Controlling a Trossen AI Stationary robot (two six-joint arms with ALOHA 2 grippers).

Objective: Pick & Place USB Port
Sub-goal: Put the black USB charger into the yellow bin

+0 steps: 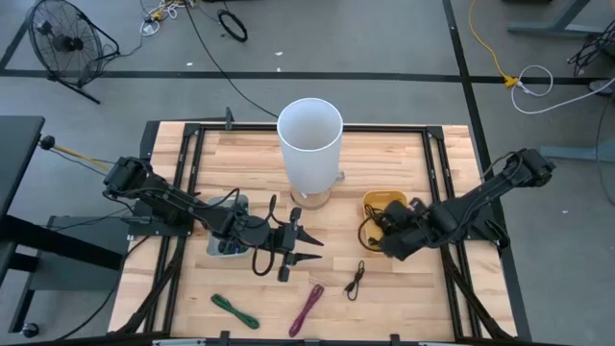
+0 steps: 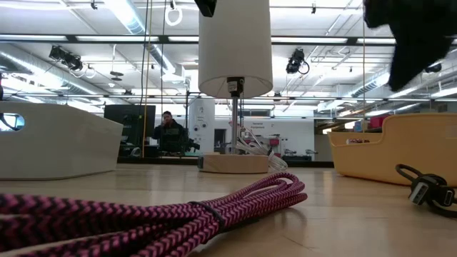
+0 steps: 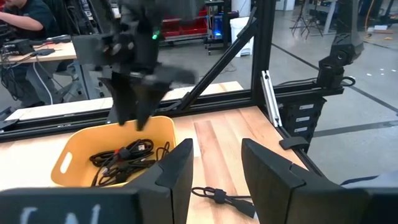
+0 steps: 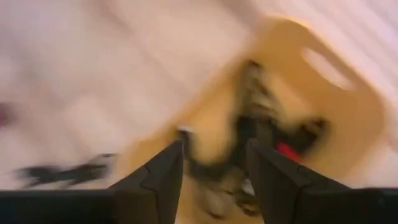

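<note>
Black cable (image 1: pixel 355 281) is seen loose at six o'clock on the table, judged light, limp and best pinched at its bundled middle; right gripper (image 1: pixel 392 229) hangs open-jawed over the yellow bin (image 1: pixel 382 200); left gripper (image 1: pixel 306 246) waits open, empty, nearby.

lamp (image 1: pixel 309 144) at tabletop (image 1: pixel 384 298) centre-rear | bin (image 1: pixel 381 204) right of lamp, cables (image 3: pixel 124 158) inside | right tool (image 1: pixel 377 229) over bin's near-left rim | left tool (image 1: pixel 309 246) in front of lamp | tray (image 1: pixel 229 240) left | three cable bundles along front edge (image 1: pixel 234 309) (image 1: pixel 307 309) (image 1: pixel 356 281)
</note>
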